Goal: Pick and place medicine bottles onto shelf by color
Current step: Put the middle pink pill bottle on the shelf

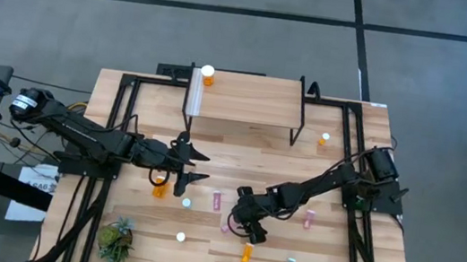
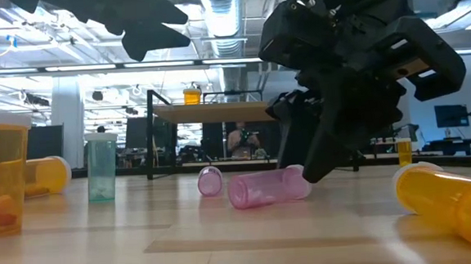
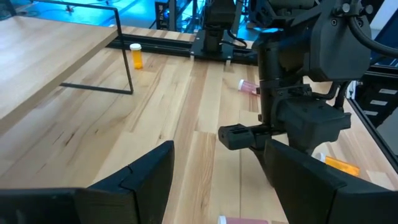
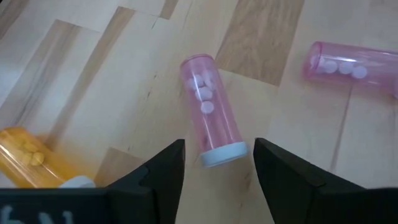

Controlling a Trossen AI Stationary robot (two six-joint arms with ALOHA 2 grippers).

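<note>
Overhead, table-level, two wrist views

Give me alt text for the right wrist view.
The right gripper, fingers open, hovers over a pink bottle lying on the wooden table, its white cap between the fingertips. A second pink bottle lies farther off, and an orange bottle lies beside the gripper.

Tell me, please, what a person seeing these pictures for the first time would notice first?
Probably the right gripper, low over the middle of the table, its open fingers on either side of a pink bottle that lies on its side. Next, the single orange bottle standing on the shelf at the far edge, while the other bottles are scattered on the table. The left gripper waits open near the shelf.
</note>
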